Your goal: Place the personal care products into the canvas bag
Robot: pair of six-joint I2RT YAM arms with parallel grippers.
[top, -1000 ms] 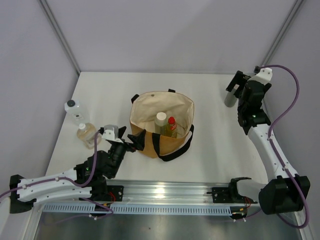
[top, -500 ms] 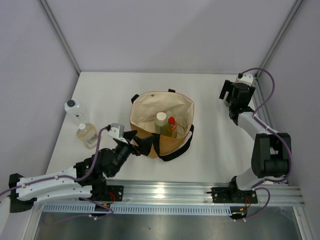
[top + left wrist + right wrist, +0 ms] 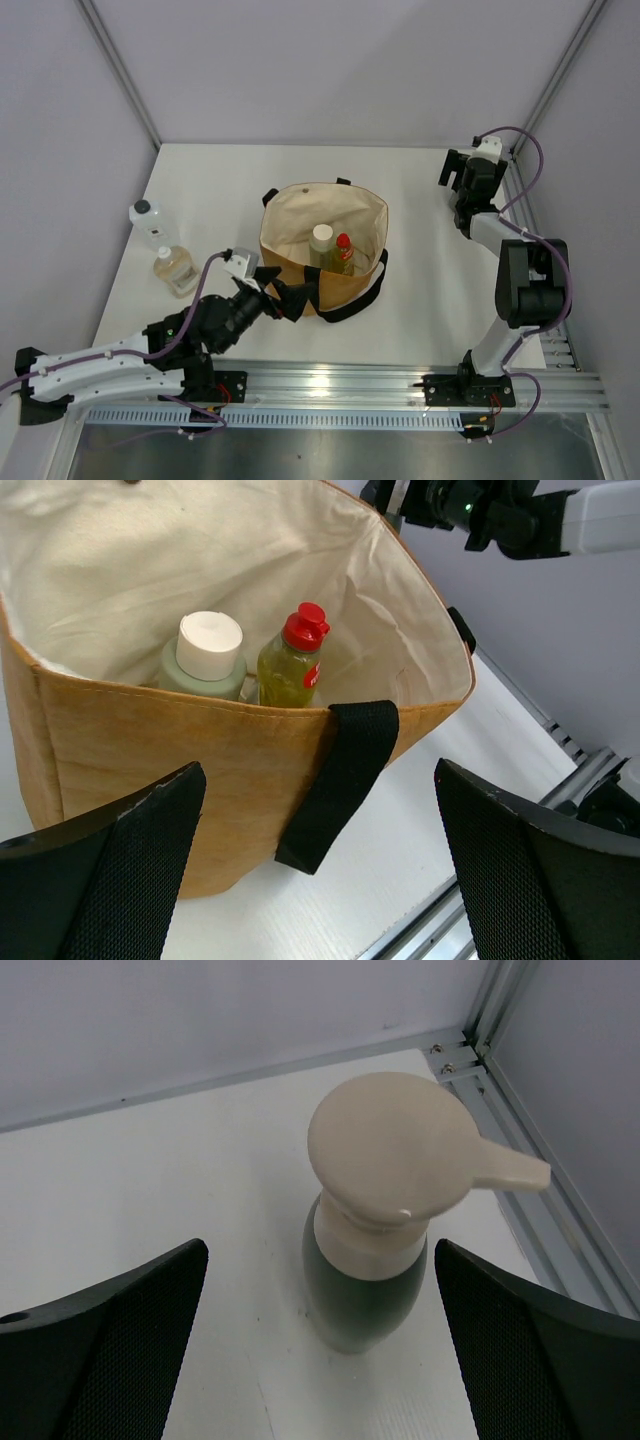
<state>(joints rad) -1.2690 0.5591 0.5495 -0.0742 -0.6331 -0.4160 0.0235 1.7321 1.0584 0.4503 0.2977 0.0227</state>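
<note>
Facing the canvas bag [image 3: 150, 750], the left gripper [image 3: 315, 775] gapes; the right gripper [image 3: 320, 1250] gapes before a grey-green pump bottle [image 3: 385, 1160].

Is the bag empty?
No, the canvas bag holds two bottles: a grey-green bottle with a pale cap and a yellow bottle with a red cap.

left claw [image 3: 315, 780] spread wide, held high; right claw [image 3: 320, 1255] spread wide, tilted downward
</note>
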